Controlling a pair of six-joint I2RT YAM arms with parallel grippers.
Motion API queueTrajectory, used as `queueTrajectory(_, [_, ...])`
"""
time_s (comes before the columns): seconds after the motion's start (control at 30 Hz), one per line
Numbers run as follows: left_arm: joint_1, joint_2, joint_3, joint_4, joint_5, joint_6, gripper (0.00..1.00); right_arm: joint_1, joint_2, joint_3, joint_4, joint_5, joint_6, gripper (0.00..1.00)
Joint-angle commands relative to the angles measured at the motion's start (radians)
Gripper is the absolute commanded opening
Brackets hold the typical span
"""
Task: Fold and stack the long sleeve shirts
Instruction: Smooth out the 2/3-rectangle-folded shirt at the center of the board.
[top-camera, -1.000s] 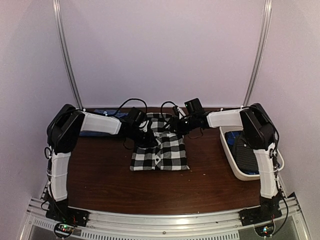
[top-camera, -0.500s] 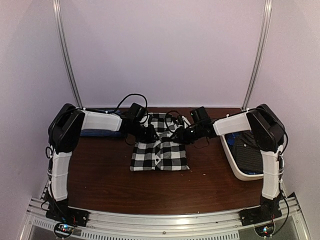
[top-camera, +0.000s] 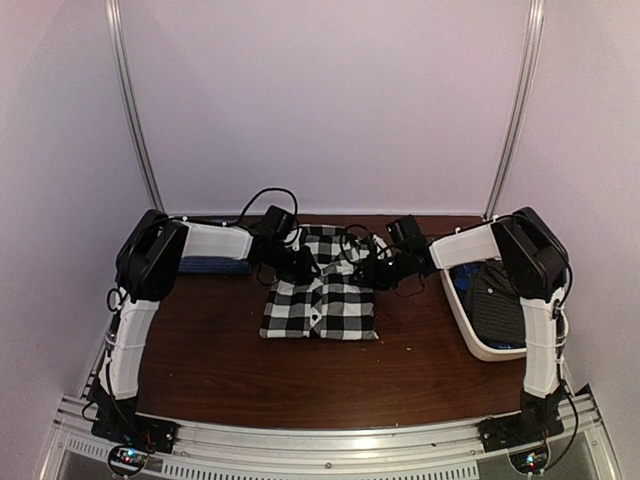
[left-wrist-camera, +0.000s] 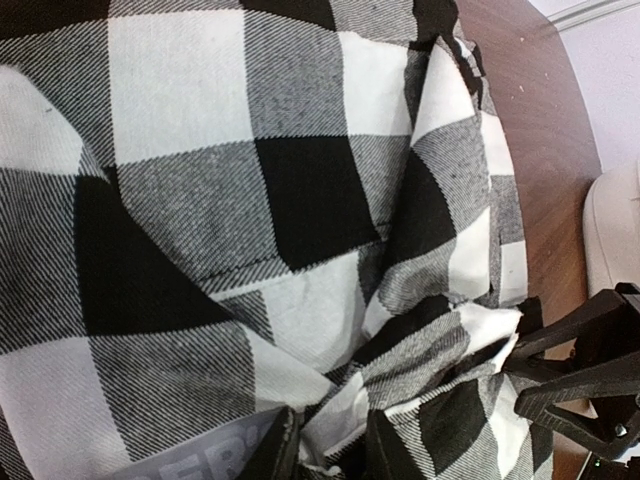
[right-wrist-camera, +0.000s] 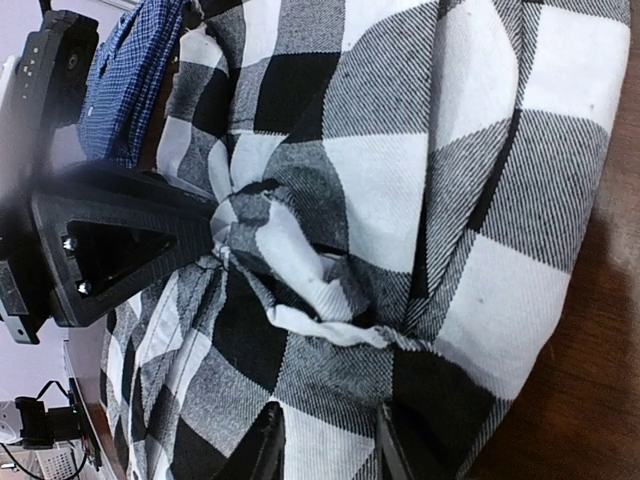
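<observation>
The black-and-white checked shirt (top-camera: 320, 298) lies folded mid-table, its collar end toward the back. My left gripper (top-camera: 300, 264) is at its back left part. In the left wrist view the left gripper (left-wrist-camera: 330, 448) is part open at a bunched fold of the checked cloth (left-wrist-camera: 250, 180). My right gripper (top-camera: 366, 270) is at the back right part. In the right wrist view the right gripper (right-wrist-camera: 328, 442) is part open over the checked cloth (right-wrist-camera: 420, 170). A dark blue shirt (top-camera: 205, 265) lies folded at the back left. A dark dotted shirt (top-camera: 497, 300) sits in the basket.
The white oval basket (top-camera: 470, 335) stands at the table's right edge, close under the right arm. Each wrist view shows the other gripper near: the right one (left-wrist-camera: 585, 380), the left one (right-wrist-camera: 110, 255). Black cables loop behind the shirt. Brown table (top-camera: 200, 360) shows in front.
The right gripper has come down from above the collar onto the shirt's back right part and its jaws have narrowed over the cloth. The left gripper stays part open at the cloth; its arm shifted slightly.
</observation>
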Motion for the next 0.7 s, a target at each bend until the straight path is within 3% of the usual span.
queueTrajectory(0.0, [0.001, -0.005, 0.03, -0.055, -0.012, 0.027, 0.25, 0.032, -0.123, -0.002, -0.065, 0.062, -0.044, 0.34])
queueTrajectory(0.47, [0.001, -0.037, 0.062, -0.093, -0.023, 0.05, 0.25, 0.088, -0.188, -0.348, 0.052, 0.035, 0.006, 0.33])
queueTrajectory(0.67, [0.002, -0.065, 0.115, -0.135, -0.044, 0.075, 0.28, 0.088, -0.268, -0.383, 0.045, 0.063, 0.003, 0.34])
